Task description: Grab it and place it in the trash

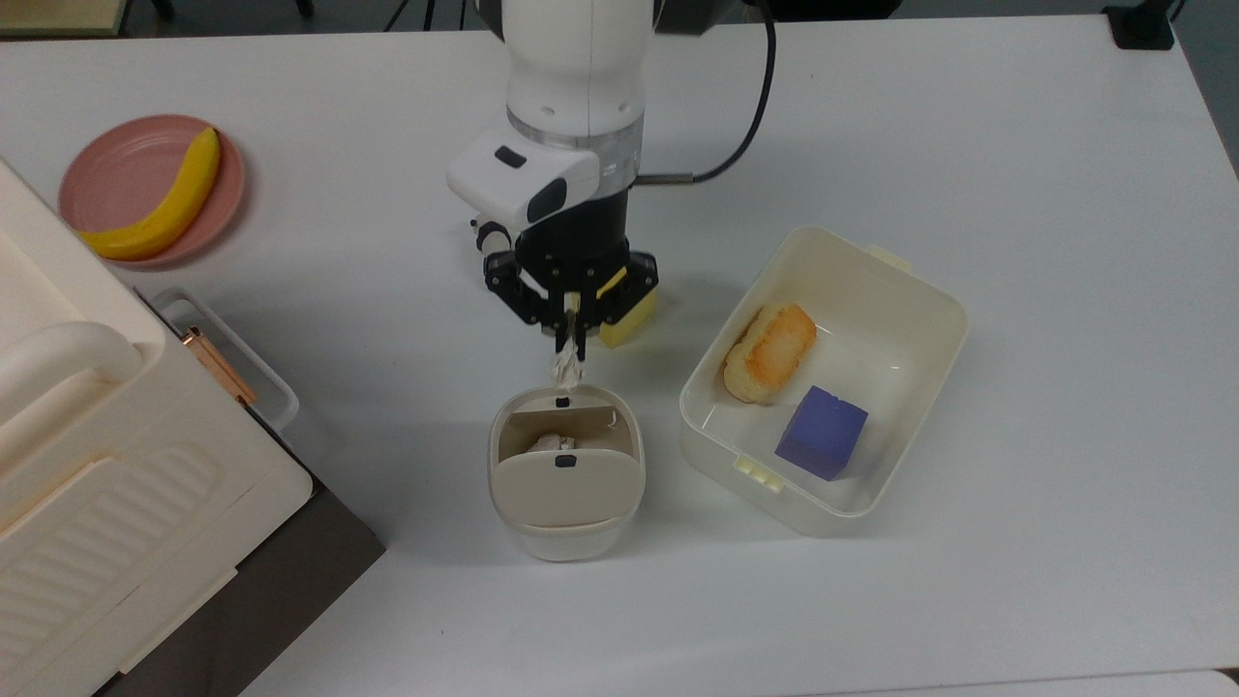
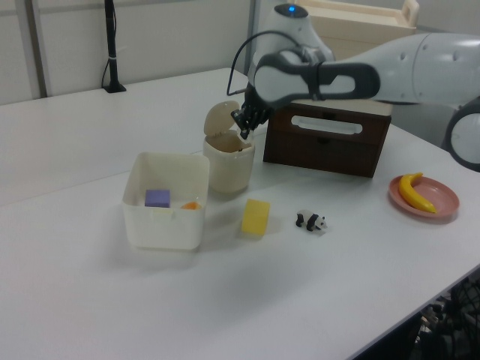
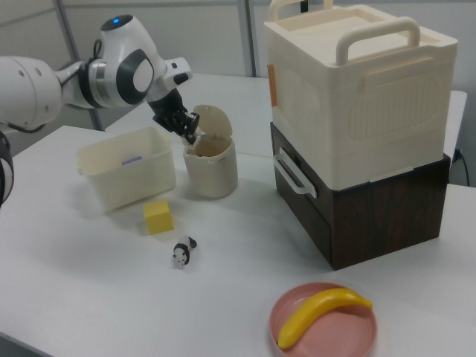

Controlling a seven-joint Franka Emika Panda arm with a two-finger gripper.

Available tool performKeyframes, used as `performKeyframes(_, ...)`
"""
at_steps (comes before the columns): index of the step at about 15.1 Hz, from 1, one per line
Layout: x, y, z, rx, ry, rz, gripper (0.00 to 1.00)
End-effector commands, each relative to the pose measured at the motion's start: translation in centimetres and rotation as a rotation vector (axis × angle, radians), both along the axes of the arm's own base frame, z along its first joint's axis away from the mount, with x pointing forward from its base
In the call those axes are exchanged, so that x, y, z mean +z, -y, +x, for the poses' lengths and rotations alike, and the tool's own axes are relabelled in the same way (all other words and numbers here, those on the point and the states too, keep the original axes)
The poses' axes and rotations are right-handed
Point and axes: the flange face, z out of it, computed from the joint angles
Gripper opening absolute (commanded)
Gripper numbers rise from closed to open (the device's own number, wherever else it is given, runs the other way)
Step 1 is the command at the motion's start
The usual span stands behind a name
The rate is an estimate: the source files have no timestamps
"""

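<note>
A: Where's the paper ball (image 1: 564, 367) rn?

B: Pinched in the gripper (image 1: 569, 341), fingers clamped on it. In the top view it hangs just off the bin (image 1: 565, 471) rim, at the edge by the small black tab. Off the table (image 1: 1016, 174), up in the air.

A: Bin lid?

B: Swung up, mouth open. Left view has the gripper (image 2: 244, 127) right over the bin (image 2: 227, 163) opening, beside the raised lid. Right view, same: gripper (image 3: 189, 133) at the bin (image 3: 211, 165) mouth.

A: Anything inside already?

B: Some pale crumpled stuff low in the bin, top view. Can't tell what it is.

A: Rest of the table?

B: Yellow cube (image 1: 629, 318) partly under the arm, panda figure (image 2: 311, 222) near it. Cream tub (image 1: 929, 300) on the top view's right w/ a bread roll (image 1: 770, 351) and purple cube (image 1: 821, 433) in it. Banana (image 1: 160, 205) on a pink plate (image 1: 111, 165), top view's upper left. Cream box w/ handle (image 3: 361, 89) stacked on a dark brown drawer unit (image 3: 364, 212).
</note>
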Motion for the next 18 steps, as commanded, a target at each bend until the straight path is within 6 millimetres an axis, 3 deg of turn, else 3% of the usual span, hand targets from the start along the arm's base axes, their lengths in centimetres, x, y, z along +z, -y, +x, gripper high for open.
performKeyframes(1,-0.5,0.2,1.5,-0.133,0.111,0.022,0.63)
performKeyframes(2,-0.4,0.7,1.7,-0.175,0.136,0.039,1.00)
performKeyframes(8,0.8,1.0,0.7,-0.229,0.098,0.035,1.00)
performKeyframes(13,3.1,1.8,-4.6,-0.179,-0.203,-0.098,1.00)
performKeyframes(16,6.1,2.3,-8.6,-0.160,-0.286,-0.075,1.00)
performKeyframes(18,7.5,3.4,-10.2,-0.138,-0.339,-0.076,1.00)
